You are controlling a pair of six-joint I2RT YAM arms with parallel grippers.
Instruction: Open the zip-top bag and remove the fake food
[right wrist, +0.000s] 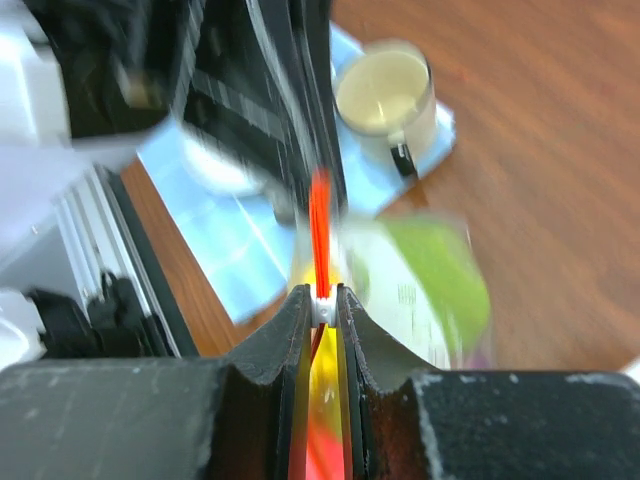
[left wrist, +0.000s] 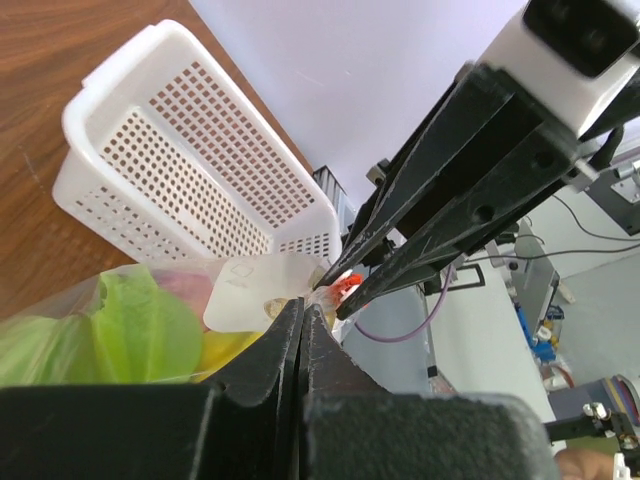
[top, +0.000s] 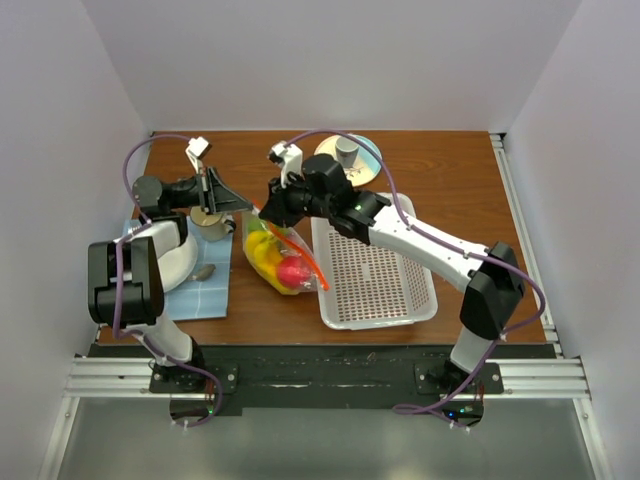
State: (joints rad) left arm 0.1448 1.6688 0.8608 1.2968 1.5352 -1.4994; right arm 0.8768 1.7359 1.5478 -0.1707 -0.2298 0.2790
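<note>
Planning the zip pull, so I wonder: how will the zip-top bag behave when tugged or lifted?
Probably floppy: the zip-top bag is thin clear film sagging around the fake food. Likely bottom-heavy, as the food bunches at its near end. It may slip, since the left gripper and right gripper pinch only its zip edge.

**LAYOUT: TABLE TOP**

Bag [top: 262, 232] lies at centre of table [top: 450, 170], w/ toy food [top: 268, 258] inside. Basket [top: 428, 275] sits just R of bag. Mat [top: 212, 298] lies L of bag, toward near edge. On mat: bowl [top: 182, 262], spoon [top: 203, 272] beside bowl, mug [top: 210, 226] at far corner. Plate [top: 372, 168] sits behind basket, near far edge, w/ cup [top: 347, 150] on it. L gripper [left wrist: 303, 310] and R gripper [right wrist: 321, 305] meet tip to tip at bag's far end, L unit on L side, R unit on R side.
</note>
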